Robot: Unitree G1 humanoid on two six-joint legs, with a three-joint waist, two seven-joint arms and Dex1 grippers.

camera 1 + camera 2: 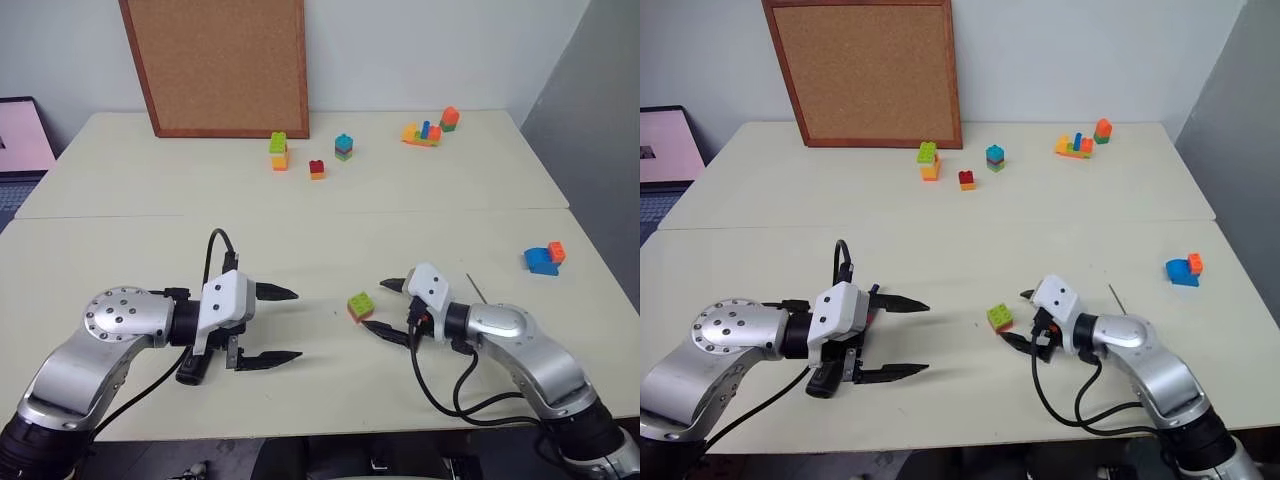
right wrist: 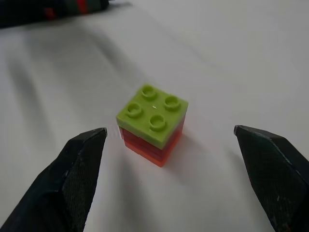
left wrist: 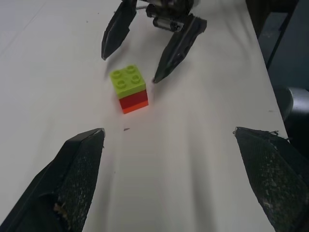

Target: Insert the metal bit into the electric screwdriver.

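The metal bit (image 1: 476, 288) lies on the table (image 1: 320, 240) just behind the right gripper (image 1: 387, 307), outside its wide-open, empty jaws; a green-and-red brick (image 2: 151, 124) stands just ahead of them, untouched. The left gripper (image 1: 277, 324) is spread wide too, grasping nothing, and the electric screwdriver (image 1: 192, 366) lies behind its fingers.
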